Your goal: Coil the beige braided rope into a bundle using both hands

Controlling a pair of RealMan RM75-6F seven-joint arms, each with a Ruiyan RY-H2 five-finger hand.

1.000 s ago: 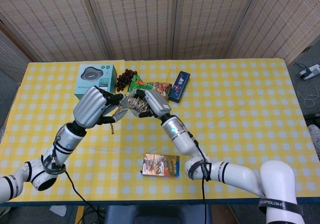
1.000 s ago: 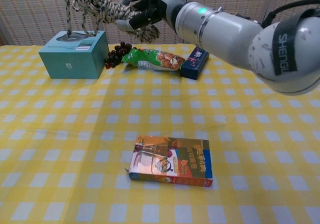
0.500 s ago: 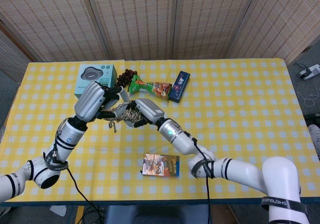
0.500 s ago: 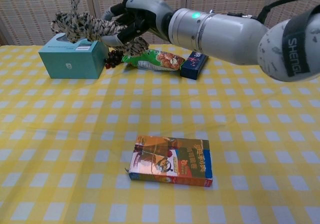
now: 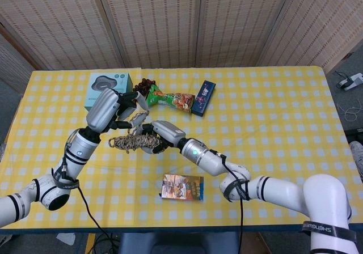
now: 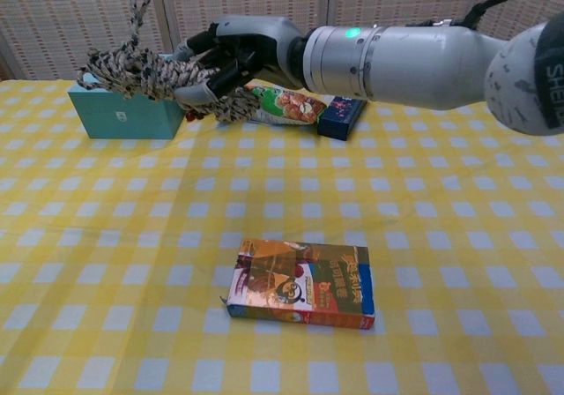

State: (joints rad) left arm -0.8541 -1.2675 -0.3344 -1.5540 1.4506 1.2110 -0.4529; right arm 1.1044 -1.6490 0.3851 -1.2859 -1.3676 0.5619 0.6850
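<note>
1. Above the left half of the counter, the beige braided rope hangs as a bundle of coils, clear of the yellow checked cloth.
2. Right hand: fingers wrapped around the right end of the bundle, holding it.
3. Left hand: raised just above and left of the bundle; one strand runs up from the coils toward it. Its fingers are curled, but whether they pinch the strand cannot be told.
4. Teal box: behind the bundle, at the far left.
5. Green snack packet and dark blue packet: side by side along the far edge.
6. Colourful carton: lying flat near the front edge, well apart from the rope.
</note>
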